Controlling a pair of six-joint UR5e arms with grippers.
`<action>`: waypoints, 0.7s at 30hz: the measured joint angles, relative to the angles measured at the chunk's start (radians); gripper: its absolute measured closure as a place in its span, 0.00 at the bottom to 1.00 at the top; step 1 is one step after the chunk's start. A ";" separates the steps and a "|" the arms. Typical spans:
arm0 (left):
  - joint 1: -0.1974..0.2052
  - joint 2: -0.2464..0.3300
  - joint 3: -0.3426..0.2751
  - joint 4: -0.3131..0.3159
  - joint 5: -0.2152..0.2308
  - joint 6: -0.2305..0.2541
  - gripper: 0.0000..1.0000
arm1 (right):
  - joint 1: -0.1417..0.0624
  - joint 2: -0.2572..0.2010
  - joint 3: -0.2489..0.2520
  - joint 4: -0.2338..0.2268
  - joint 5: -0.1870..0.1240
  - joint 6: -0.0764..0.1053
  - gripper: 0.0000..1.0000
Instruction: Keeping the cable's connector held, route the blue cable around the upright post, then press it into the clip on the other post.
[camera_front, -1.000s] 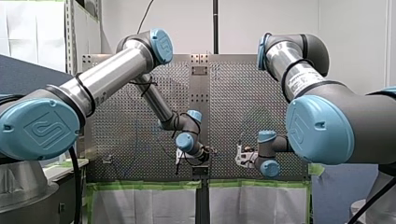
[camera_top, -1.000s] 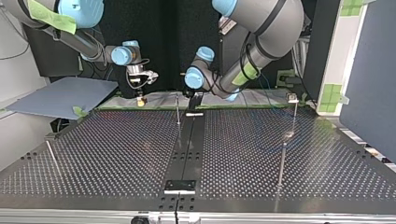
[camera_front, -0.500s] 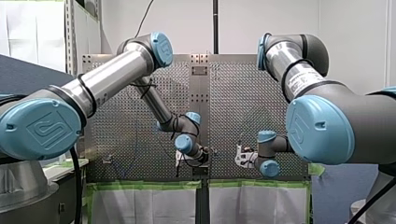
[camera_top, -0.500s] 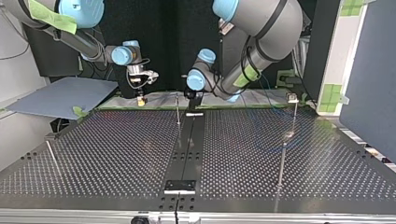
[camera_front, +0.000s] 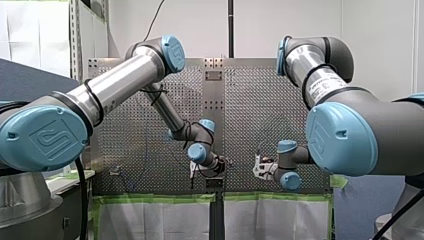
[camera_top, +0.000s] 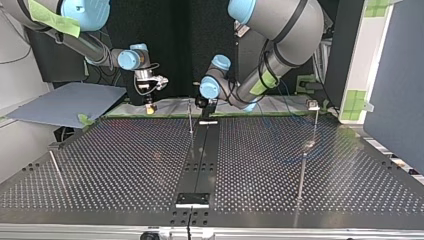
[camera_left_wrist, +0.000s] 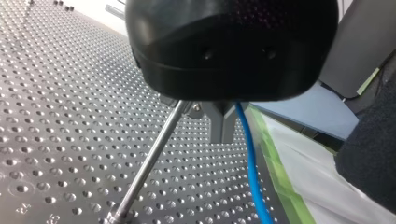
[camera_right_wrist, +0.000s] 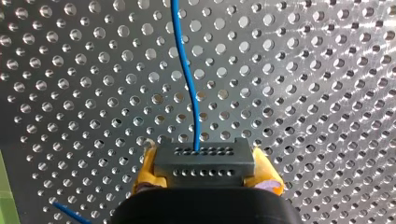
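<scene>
While my right gripper (camera_right_wrist: 204, 173) clamps the grey connector (camera_right_wrist: 204, 161) between yellow pads (camera_right_wrist: 264, 168), my left gripper (camera_left_wrist: 222, 133) hangs just beside the upright post (camera_left_wrist: 149, 158).
Only the right wrist view shows the blue cable (camera_right_wrist: 187, 74) leaving the connector over the perforated table (camera_right_wrist: 303, 93). Only the left wrist view shows it passing my left gripper on the side away from the upright post, clear of it; whether that gripper grips it cannot be told. The top view alone sets my right gripper well apart from the upright post on one side and the clip (camera_top: 313, 104), atop the second post (camera_top: 315, 125), further off on the same side.
</scene>
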 joint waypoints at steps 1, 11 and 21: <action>0.000 0.000 0.000 0.002 0.001 0.000 1.00 | -0.001 0.001 0.000 -0.001 0.000 0.001 1.00; 0.001 -0.001 0.000 0.013 0.002 0.000 1.00 | -0.011 0.042 -0.005 -0.025 0.001 0.008 1.00; 0.002 -0.001 0.000 0.017 0.000 -0.007 1.00 | -0.019 0.049 -0.048 0.000 0.004 0.008 1.00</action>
